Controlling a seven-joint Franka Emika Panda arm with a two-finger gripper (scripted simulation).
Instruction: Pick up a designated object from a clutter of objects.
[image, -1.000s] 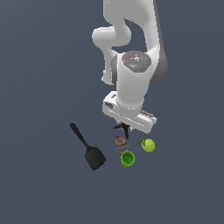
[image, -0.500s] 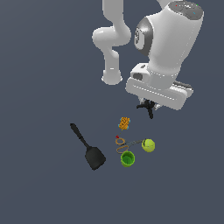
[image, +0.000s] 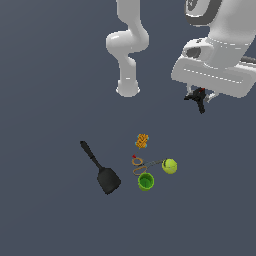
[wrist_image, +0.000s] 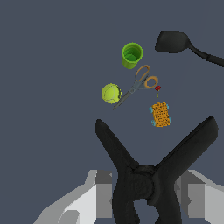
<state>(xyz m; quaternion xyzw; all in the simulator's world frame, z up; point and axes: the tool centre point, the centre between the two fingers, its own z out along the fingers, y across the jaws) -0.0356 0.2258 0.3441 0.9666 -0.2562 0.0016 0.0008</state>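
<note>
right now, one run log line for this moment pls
phase: lifted | gripper: shut on black clamp | height: high above clutter | left below: spatula, green cup

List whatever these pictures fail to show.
- Gripper fingertips: in the exterior view they are too small to make out clearly. In the wrist view they show on both sides of the clamp, but the contact itself is unseen.
- Clamp's red spot: too small in the exterior view to identify.
- Spatula handle: cut off by the frame edge in the wrist view.
</note>
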